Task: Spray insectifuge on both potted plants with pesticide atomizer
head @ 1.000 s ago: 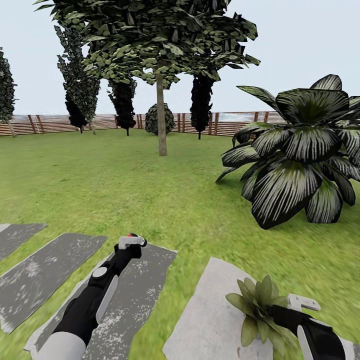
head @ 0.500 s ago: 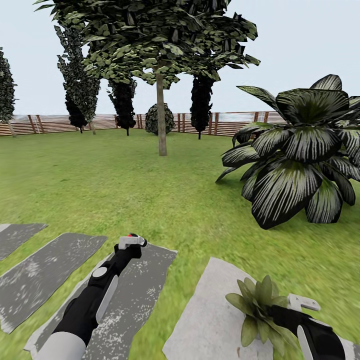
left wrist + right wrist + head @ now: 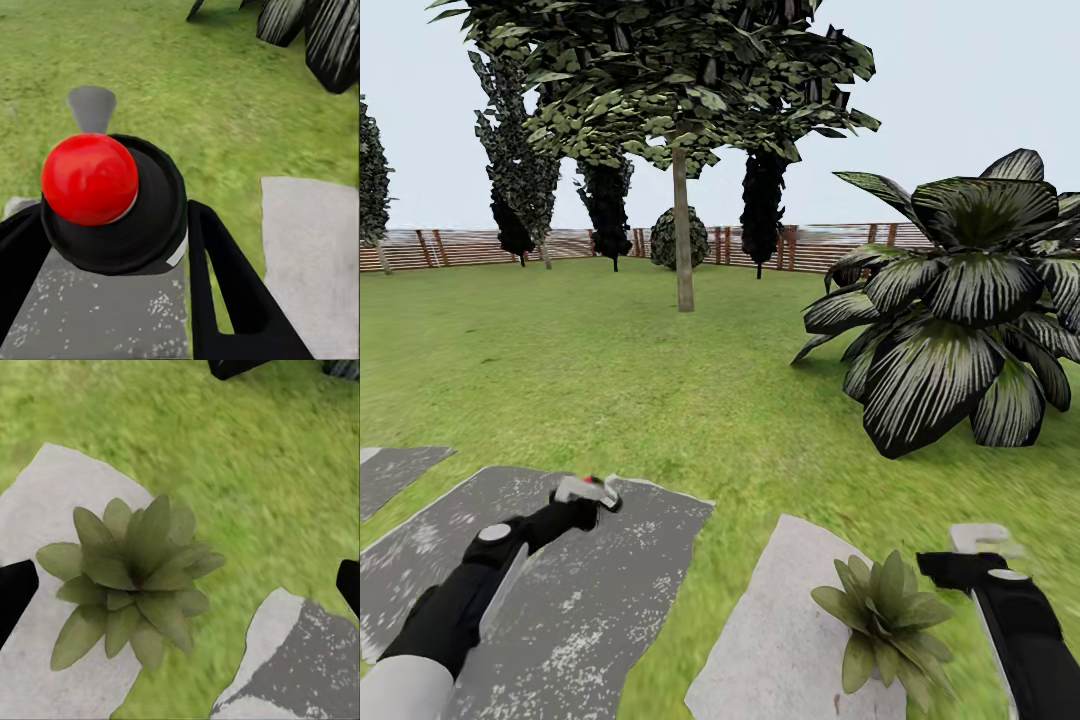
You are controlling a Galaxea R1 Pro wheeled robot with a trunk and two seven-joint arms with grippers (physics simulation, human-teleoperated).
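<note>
From my station I take the slim-trunked tree [image 3: 681,200] as my marker, standing out on the grass under a broad, dark speckled crown. Just behind it I see a round clipped shrub [image 3: 679,238], and to either side of that a row of narrow, dark cypress-like trees [image 3: 763,205] along the far edge. Nearer me than the tree, and well off to its right, sits a big palm-like plant [image 3: 960,300] with dark fronds streaked white; I catch the tips of those fronds [image 3: 330,37] in the left wrist view too. On either side of the tree's crown I see only pale, flat sky [image 3: 960,90].
</note>
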